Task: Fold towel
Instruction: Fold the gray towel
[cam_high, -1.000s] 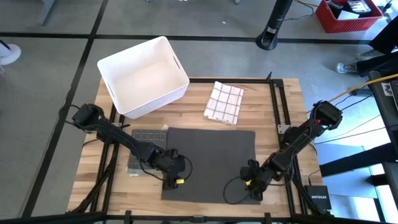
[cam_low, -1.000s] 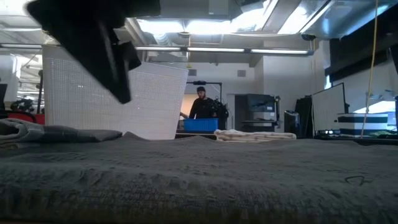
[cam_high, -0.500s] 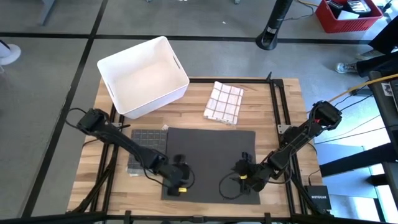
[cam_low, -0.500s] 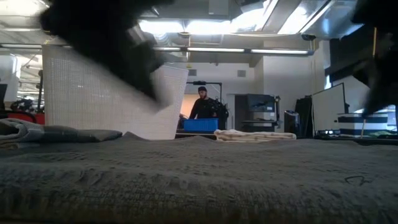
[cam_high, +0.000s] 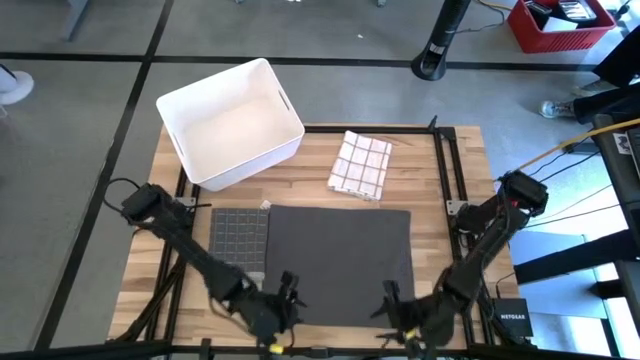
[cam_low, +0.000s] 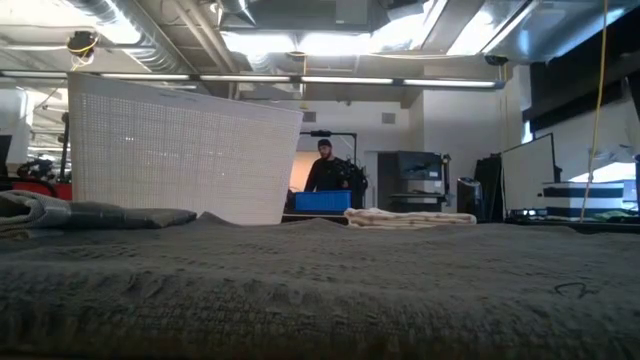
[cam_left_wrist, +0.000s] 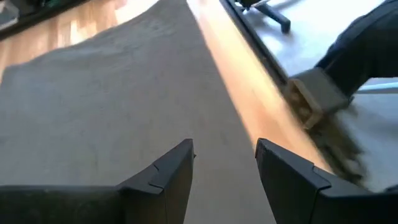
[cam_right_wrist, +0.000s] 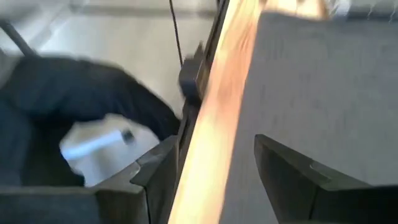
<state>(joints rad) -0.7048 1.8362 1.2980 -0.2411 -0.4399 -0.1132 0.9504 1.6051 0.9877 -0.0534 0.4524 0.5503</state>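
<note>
Both grippers hung at the near edge of the table (cam_high: 445, 215): left gripper (cam_high: 283, 301) and right gripper (cam_high: 392, 308), each with released jaws. The dark grey towel (cam_high: 340, 260) lay flat just beyond them, ungrasped. Farther off lay a checked cloth (cam_high: 361, 165) and 1 white bin (cam_high: 229, 120).

The spread towel (cam_high: 340, 262) lies in the middle of the table (cam_high: 440, 190), reaching its near edge. My left gripper (cam_high: 282, 297) sits at the towel's near left corner, my right gripper (cam_high: 388, 303) at its near right corner — both with fingers apart. A folded cloth (cam_high: 240, 236) lies just left of the towel. Beyond it lies another folded cloth (cam_high: 360, 165) — the bin (cam_high: 229, 122) stands at the far left.
</note>
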